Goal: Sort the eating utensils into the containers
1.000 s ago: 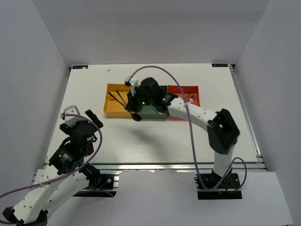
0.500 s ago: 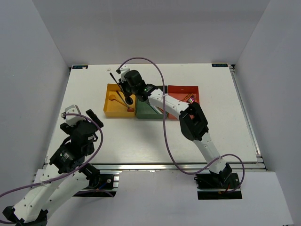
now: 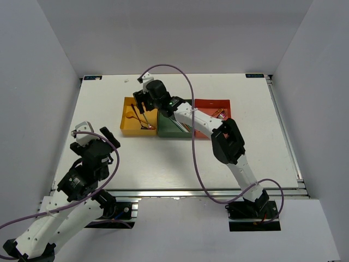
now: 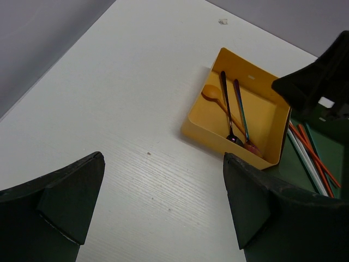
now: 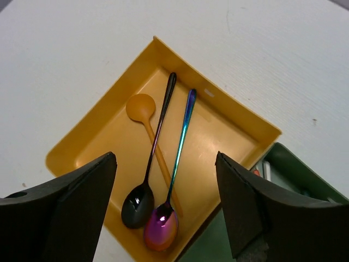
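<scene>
Right tool (image 5: 164, 161) now open, empty, over yellow-orange square plastic tray (image 5: 218, 136) | slim black metal spoon (image 5: 154, 147) just dropped inside | I count that utensil sorted.

The left arm (image 3: 60, 218) and right arm (image 3: 242, 173) wear white shells with black joint housings. A purple cable (image 3: 194, 161) loops along each to a black base plate (image 3: 254, 221). The fingers (image 4: 60, 196) are broad, matte black wedges.
</scene>
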